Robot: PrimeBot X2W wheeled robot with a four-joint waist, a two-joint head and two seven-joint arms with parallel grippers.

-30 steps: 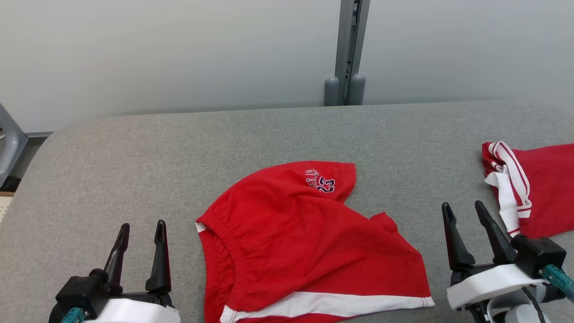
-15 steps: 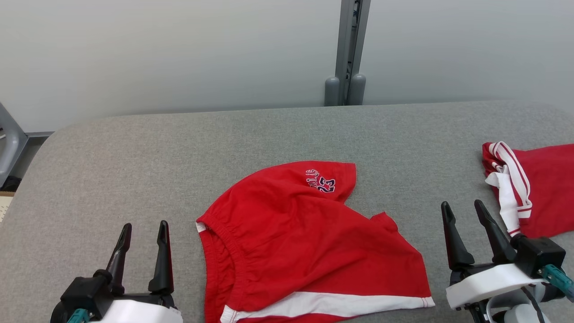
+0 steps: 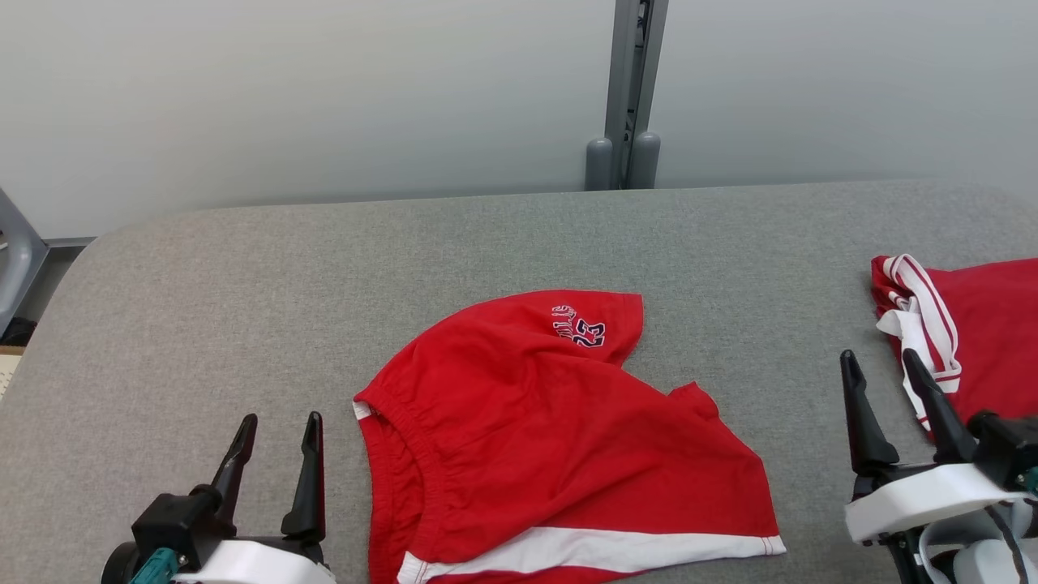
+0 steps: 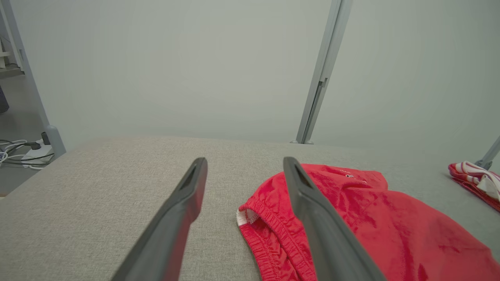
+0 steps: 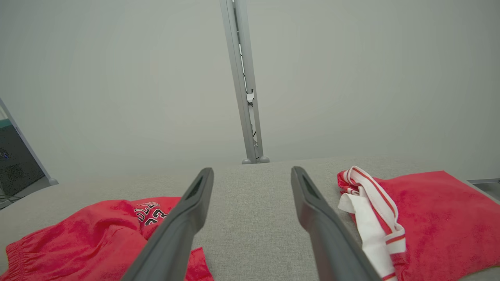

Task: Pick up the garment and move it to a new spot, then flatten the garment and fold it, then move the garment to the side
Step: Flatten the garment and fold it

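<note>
- Grey woven surface (image 3: 243, 308), far-left corner rounded, spanning nearly the full width of the head view.
- Red garment (image 3: 551, 438) crumpled on surface at centre-near: shorts with elastic waistband to the left, white band along near edge, dark-and-white print near far edge.
- Garment between the two end effectors, touching neither.
- Left end effector (image 3: 281, 418) at lower left, fingers apart, nothing between them, just left of the waistband over bare surface; contact with surface not clear.
- Right end effector (image 3: 879, 354) at lower right, fingers apart, empty, between garment and second red garment.
- Second red garment (image 3: 997, 341) at right edge of surface, red-and-white striped trim bunched on its left side, partly cut off by frame.
- Behind surface: plain pale grey-green wall (image 3: 284, 97), vertical grey metal post (image 3: 628, 81) with two rounded caps at its base.
- Past left edge of surface: slanted grey frame leg (image 3: 16, 259).
- Left wrist view, far left: cables (image 4: 19, 154) on the floor.
</note>
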